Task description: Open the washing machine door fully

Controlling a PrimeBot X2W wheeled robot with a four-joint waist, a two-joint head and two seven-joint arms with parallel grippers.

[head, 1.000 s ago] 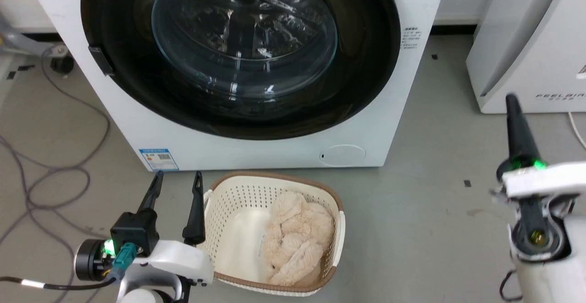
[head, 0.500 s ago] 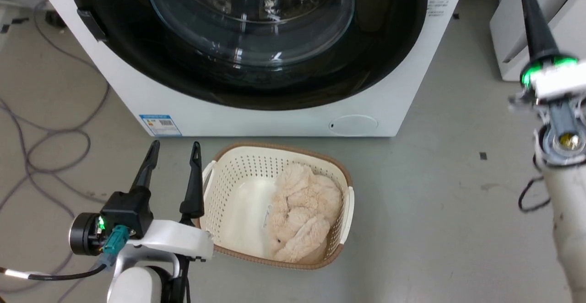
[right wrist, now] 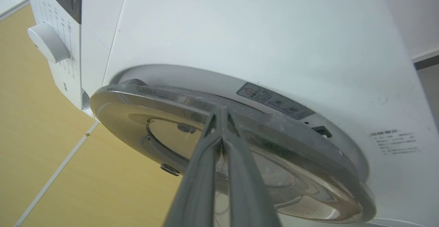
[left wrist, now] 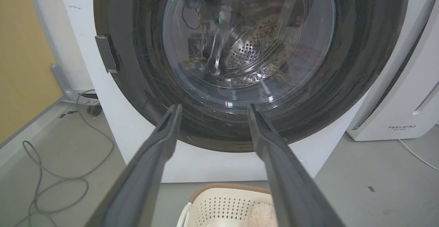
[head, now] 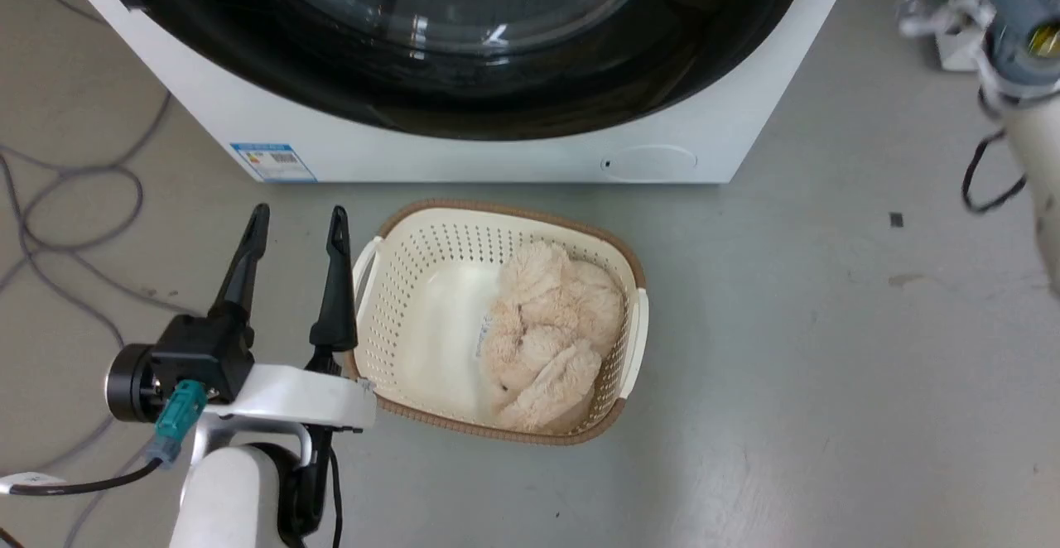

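The washing machine point(left wrist: 113, 124) is a white box, and the black washing machine door point(left wrist: 360, 66) with its clear glass bowl stands ajar at its front. Perforated steel drum shows through the glass. My left gripper point(head: 296, 229) hangs open and empty over the floor below the door, beside the basket; in the left wrist view it point(left wrist: 212, 112) points at the door's lower rim without touching. The right gripper point(right wrist: 219, 112) is shut, its tips at the rim of the door point(right wrist: 137, 117), seen edge-on. The right arm's wrist point(head: 1006, 2) is at the head view's top right.
A cream basket point(head: 389, 283) with a fluffy beige cloth point(head: 546, 333) stands on the floor before the machine. Cables point(head: 74, 200) lie at the left. A white FEELBIRD appliance point(left wrist: 404, 117) stands to the right. The round filter cover point(head: 650, 163) sits low on the machine.
The head camera has tilted down, so the machine slides up the picture. The right arm has risen toward the door and its fingers have left the head view's top edge. The left gripper stays open.
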